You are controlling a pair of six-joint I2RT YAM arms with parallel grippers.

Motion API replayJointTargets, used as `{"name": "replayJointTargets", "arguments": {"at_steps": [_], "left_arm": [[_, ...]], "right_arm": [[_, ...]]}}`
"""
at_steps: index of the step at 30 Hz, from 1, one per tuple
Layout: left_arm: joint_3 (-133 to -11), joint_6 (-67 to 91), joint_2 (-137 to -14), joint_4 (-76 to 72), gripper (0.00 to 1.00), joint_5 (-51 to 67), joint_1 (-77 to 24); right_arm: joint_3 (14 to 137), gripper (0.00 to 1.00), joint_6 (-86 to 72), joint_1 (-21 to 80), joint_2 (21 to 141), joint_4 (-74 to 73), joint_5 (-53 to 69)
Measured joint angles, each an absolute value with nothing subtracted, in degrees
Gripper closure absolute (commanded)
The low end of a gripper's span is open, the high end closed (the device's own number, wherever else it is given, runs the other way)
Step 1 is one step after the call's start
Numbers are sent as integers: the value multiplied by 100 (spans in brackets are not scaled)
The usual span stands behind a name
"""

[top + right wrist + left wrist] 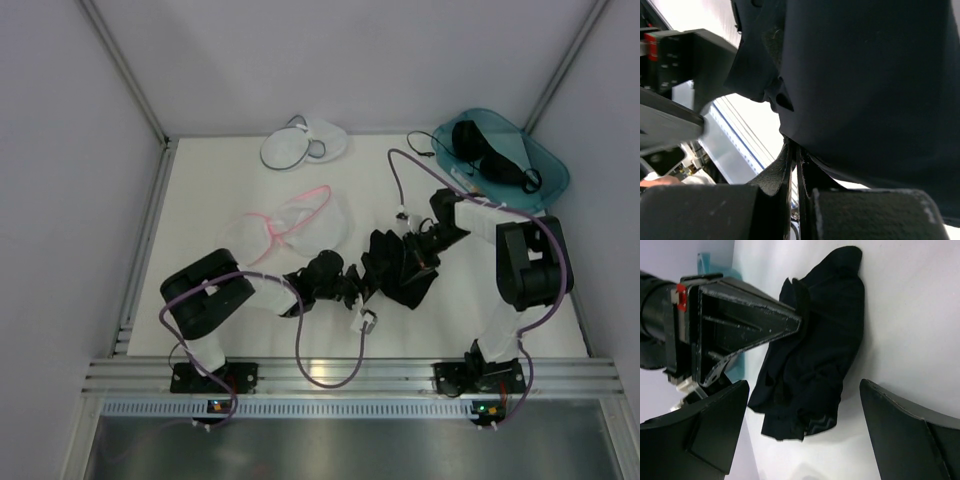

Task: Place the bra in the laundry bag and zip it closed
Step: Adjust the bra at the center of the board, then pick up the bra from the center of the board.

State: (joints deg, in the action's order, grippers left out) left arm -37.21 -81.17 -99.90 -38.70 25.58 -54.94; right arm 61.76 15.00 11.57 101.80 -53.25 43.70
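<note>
While right gripper pinches the bra, left gripper gapes alongside

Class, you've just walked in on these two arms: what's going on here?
The right gripper is shut on the black bra near the middle of the table, pinching a fold of the fabric. The left gripper is wide open, facing the bra and holding nothing. The grey-rimmed laundry bag lies at the far edge, apart from both arms, so the bra is not yet in it. A pink-rimmed bag lies nearer, left of the bra.
</note>
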Motion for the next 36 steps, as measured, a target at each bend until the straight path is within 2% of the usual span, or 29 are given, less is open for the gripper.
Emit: {"name": "replayJointTargets", "arguments": {"at_steps": [9,13,17,20,30,31,32,35,36], "left_arm": [[-4012,-8678,-11222,-5384,2,2504,-5610],[-4219,-8818,-11526,-5642,7,2471,-5614],[-4353,-8879,-11723,-5756,18,2410,-5610],[-4405,-8890,-11850,-5819,30,2355,-5610],[-4436,-8993,-11966,-5745,50,2353,-5616],[-4438,-9006,-11966,-5710,54,2366,-5616],[-4445,-9017,-11966,-5671,57,2377,-5614],[-4473,-9048,-11966,-5559,66,2458,-5614],[-4491,-9061,-11966,-5527,67,2469,-5616]], "right_arm": [[6250,100,1730,1157,10422,-5448,4425],[6335,100,1811,1155,10466,-5494,4423],[6353,100,1852,1133,10468,-5498,4333],[6353,100,1896,1144,10468,-5513,4344],[6353,100,1953,1149,10468,-5546,4383],[6355,99,1964,1149,10468,-5559,4383],[6355,90,1986,1149,10468,-5575,4386],[6394,76,2062,1149,10468,-5699,4390],[6436,65,2097,1149,10468,-5756,4388]]}}
